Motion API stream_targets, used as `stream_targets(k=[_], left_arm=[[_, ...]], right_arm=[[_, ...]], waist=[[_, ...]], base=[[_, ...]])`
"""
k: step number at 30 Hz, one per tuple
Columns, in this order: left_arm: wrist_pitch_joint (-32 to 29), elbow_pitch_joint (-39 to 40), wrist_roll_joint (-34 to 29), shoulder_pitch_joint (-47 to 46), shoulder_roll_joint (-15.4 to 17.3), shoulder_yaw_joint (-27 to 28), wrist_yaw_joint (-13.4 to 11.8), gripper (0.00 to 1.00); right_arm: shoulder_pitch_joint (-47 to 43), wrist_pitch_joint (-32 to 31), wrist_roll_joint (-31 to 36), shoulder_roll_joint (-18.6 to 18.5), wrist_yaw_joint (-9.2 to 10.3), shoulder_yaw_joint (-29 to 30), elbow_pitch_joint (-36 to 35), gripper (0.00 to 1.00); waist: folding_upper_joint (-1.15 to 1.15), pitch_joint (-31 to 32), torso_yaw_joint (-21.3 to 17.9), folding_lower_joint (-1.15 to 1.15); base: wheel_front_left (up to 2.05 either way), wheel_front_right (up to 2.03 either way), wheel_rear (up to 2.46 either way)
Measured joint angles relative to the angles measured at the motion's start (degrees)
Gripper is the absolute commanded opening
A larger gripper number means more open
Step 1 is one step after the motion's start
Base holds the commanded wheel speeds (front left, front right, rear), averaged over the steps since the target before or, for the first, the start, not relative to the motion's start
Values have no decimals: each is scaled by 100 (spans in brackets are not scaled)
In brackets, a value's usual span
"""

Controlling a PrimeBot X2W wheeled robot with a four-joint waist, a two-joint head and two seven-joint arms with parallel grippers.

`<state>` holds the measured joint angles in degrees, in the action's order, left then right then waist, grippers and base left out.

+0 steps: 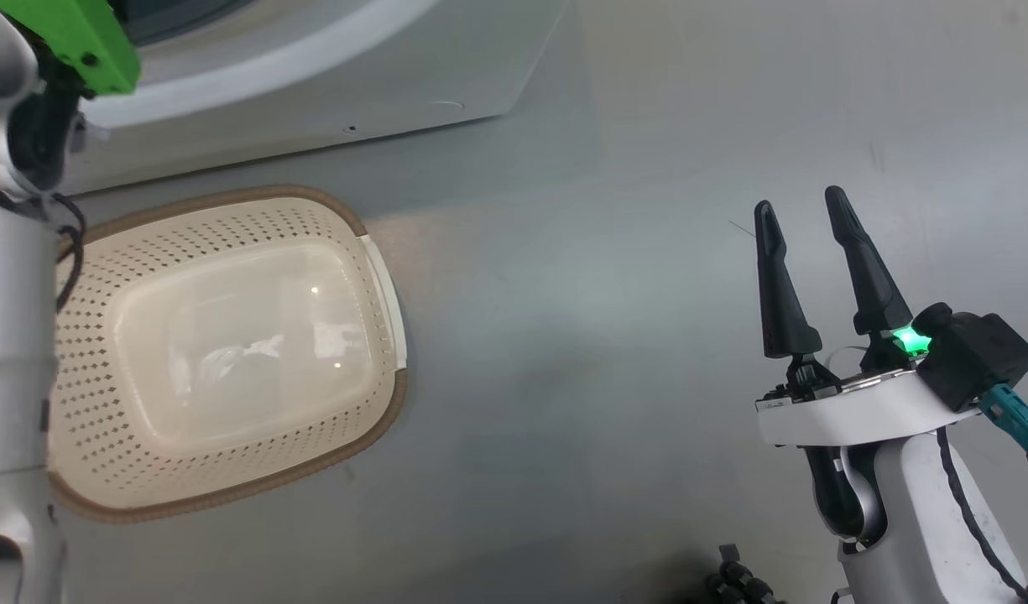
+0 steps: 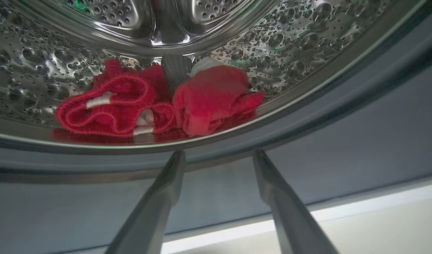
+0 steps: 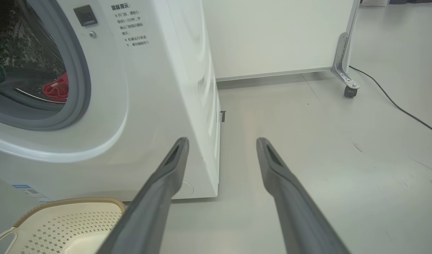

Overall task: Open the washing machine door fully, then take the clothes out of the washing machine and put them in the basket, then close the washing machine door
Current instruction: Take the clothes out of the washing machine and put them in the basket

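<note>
fingers of the right gripper [image 1: 799,199] stand wide and empty nearest me, over the floor [image 1: 606,294], off to the right of the washing machine [image 3: 159,88]. next out, the basket [image 1: 94,352] sits empty on the floor just in front of the machine, below my left arm. beyond it the left gripper [image 2: 218,152] is spread just as wide with nothing between its fingers. its tips sit over the grey rubber ring [image 2: 342,120] at the machine's mouth.

just past the ring comes the lip of the steel drum [image 2: 307,46], and right behind that lip, on the drum's floor, lie the red clothes [image 2: 148,95]. in the left wrist view they sit ahead of the tips and a little to the left. the heap's long axis runs crosswise to my fingers, two bundles side by side, the right one nearly on my centreline.

i judge the left arm plainly the nearer. the reach goes forward over the lip and onto that right bundle.
</note>
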<state>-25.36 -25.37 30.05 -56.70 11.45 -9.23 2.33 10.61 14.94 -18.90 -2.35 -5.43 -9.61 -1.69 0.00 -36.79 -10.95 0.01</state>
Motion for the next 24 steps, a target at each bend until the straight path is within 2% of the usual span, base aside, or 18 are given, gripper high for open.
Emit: stream_targets(k=[5,11,24], left_arm=[[-244,-135,31,-496,185,137,0,100],[-386,-214,200,-975,230,369,-3,100],[-761,-711,343,-1426,454,539,-141,100]], right_arm=[[115,0,-143,0,-3,-101,57,100],[229,0,-237,0,-4,-188,71,100],[447,0,-402,1,-5,-321,134,100]], waist=[[0,-201,-260,0],[0,-381,-459,0],[0,-647,-789,0]], base=[[0,0,0],[0,0,0],[0,0,0]])
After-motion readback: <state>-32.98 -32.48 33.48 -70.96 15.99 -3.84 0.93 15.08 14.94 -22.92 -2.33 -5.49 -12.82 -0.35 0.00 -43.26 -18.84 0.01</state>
